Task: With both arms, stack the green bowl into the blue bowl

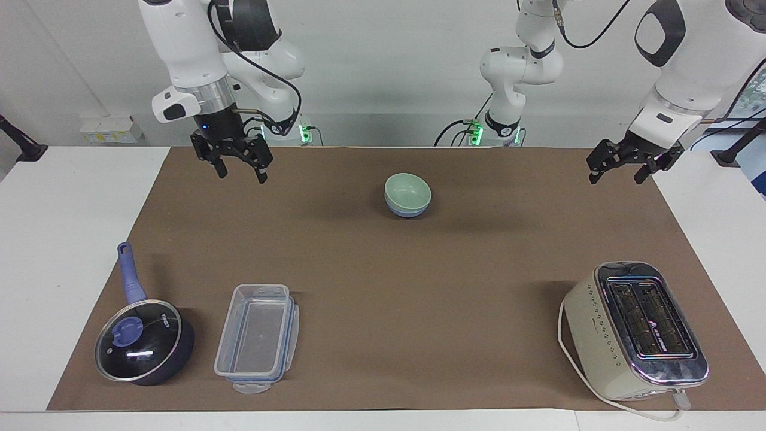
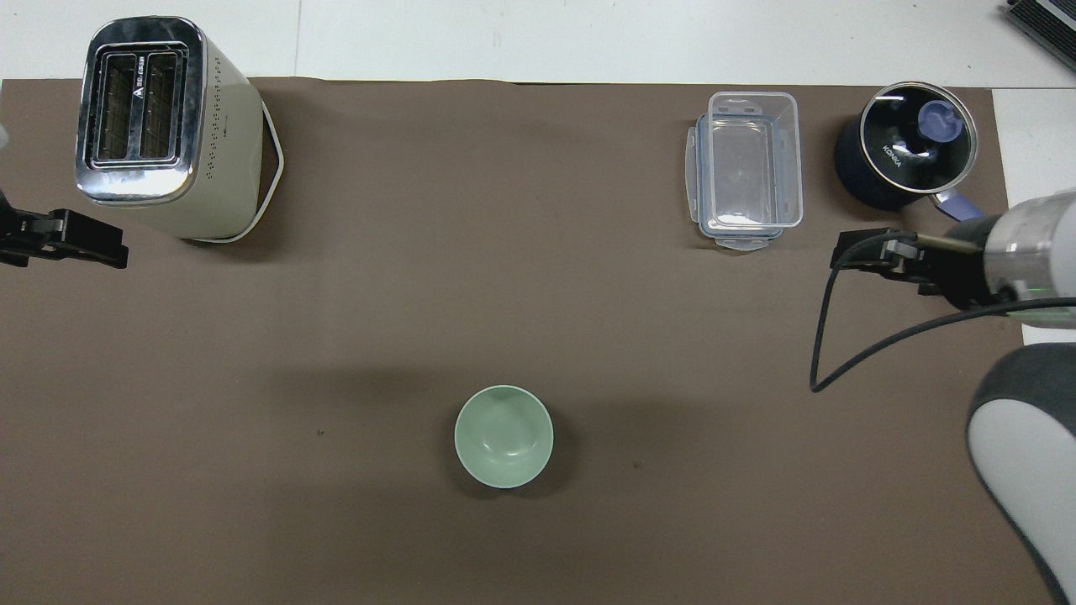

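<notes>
- the green bowl (image 1: 407,189) sits inside the blue bowl (image 1: 408,209), near the robots' edge of the brown mat (image 1: 383,263). only a thin blue band peeks out under the green rim, because the two bowls are the same size and one fits snugly in the other.
- from above, the green bowl (image 2: 503,436) hides the blue one all the way, so you see just one round mint circle.
- i think the stacking job is done, since no gripper touches the bowls.
- the right gripper (image 1: 237,160) hangs in the air, well apart from the bowls, toward the right arm's end of the table. its black fingers are spread wide and hold nothing.
- the left gripper (image 1: 620,166) waits well apart from the bowls, over the mat's edge at the left arm's end. its fingers are spread too, with nothing between them.
- both bowls look smooth, plain and not shiny, with soft round sides.
- the toaster (image 1: 637,331) stands farther from the robots than the bowls, toward the left arm's end. it is a cream box with a shiny metal top and two slots.
- the clear plastic box (image 1: 258,337) is farther from the robots than the bowls, toward the right arm's end. it is see-through with a blue rim.
- the saucepan (image 1: 143,340) sits beside that box. it is dark blue, with a glass lid and a long purple handle.
</notes>
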Controlling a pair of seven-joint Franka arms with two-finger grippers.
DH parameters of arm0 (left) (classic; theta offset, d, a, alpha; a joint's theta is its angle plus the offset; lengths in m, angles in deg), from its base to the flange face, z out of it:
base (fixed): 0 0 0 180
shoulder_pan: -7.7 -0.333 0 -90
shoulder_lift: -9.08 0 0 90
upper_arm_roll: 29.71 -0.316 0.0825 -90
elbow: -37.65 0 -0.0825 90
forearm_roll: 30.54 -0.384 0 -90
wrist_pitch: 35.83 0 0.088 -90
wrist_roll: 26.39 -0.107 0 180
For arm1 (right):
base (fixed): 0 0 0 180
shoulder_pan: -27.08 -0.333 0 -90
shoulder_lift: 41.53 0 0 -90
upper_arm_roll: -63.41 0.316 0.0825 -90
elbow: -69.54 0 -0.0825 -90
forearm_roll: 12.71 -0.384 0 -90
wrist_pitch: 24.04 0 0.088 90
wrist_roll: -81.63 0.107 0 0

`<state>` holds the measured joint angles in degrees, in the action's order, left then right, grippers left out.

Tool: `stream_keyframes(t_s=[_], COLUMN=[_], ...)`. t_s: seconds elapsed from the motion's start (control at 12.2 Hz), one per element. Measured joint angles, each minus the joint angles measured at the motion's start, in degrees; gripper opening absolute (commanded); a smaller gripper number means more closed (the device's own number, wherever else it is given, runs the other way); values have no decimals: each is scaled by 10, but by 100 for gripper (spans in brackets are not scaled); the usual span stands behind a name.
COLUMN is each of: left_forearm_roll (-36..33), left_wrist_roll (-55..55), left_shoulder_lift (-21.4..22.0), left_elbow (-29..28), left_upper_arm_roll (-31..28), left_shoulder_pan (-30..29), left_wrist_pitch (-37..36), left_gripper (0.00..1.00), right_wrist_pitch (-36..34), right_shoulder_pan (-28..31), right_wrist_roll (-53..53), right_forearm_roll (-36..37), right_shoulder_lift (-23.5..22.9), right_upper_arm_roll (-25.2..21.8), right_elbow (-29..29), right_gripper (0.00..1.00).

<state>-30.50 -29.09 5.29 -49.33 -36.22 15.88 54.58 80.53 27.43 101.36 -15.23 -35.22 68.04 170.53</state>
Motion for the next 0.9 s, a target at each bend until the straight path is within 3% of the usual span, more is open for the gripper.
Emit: stream_keyframes(t_s=[0.25, 0.57, 0.9], left_forearm_roll=[0, 0, 0], left_wrist_roll=[0, 0, 0], left_shoulder_lift=[0, 0, 0], left_elbow=[0, 0, 0], left_upper_arm_roll=[0, 0, 0], left_shoulder_pan=[0, 0, 0], left_wrist_pitch=[0, 0, 0], left_gripper=[100, 100, 100], right_wrist_pitch=[-89, -151, -180], right_shoulder_pan=[18, 29, 29], right_wrist_roll=[-31, -53, -56], right_forearm_roll=[28, 41, 41], right_shoulder_lift=[-23, -61, -71], right_upper_arm_roll=[0, 0, 4], right_elbow=[-88, -153, -169], right_gripper=[100, 100, 100])
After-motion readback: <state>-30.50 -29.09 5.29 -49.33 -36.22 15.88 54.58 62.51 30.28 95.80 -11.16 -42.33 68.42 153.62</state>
